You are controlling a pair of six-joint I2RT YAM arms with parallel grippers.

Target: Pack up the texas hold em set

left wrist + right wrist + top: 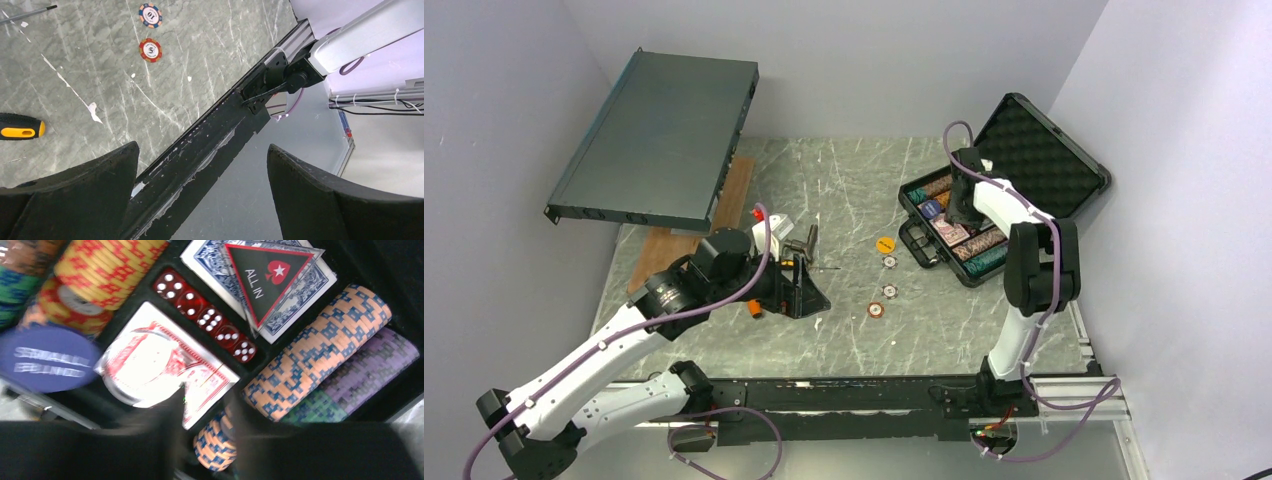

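Right tool [202, 415]: lowered into the tray of the case [1039, 160], with blurred fingers either side of a short orange-and-blue chip stack [215, 447]. Cannot tell whether clamped on it or merely straddling it. Judged to be seating chips in their slot.

Left tool [202, 150]: spread wide and empty, held left of centre over the surface [844, 180], facing its near edge. Judged parked clear, ready for loose pieces.

Rack unit [659, 140]: one, tilted, at the far left corner. No part of the set.

Case: one, at the far right corner, with the lid thrown back toward the right edge. Judged left open for loading.

Screwdriver [20, 131]: one orange-and-black handle counted with certainty, lying left of centre.

Decks: two, flat in the tray. Blue deck [300, 285] under the triangular "ALL IN" marker [267, 277]; red deck [165, 365] alongside, washed out by glare.

Chip rows [320, 340]: several colours on edge in the tray; total hidden.

Buttons: blue "SMALL BLIND" disc [47, 362], one, exact seat unclear. Yellow disc [885, 243], one, out near the centre of the surface.

Loose chips [890, 262]: three, strung from the centre toward the near edge, apart from one another, not yet packed.

Dice [210, 320]: five, red, in a single row between the decks.
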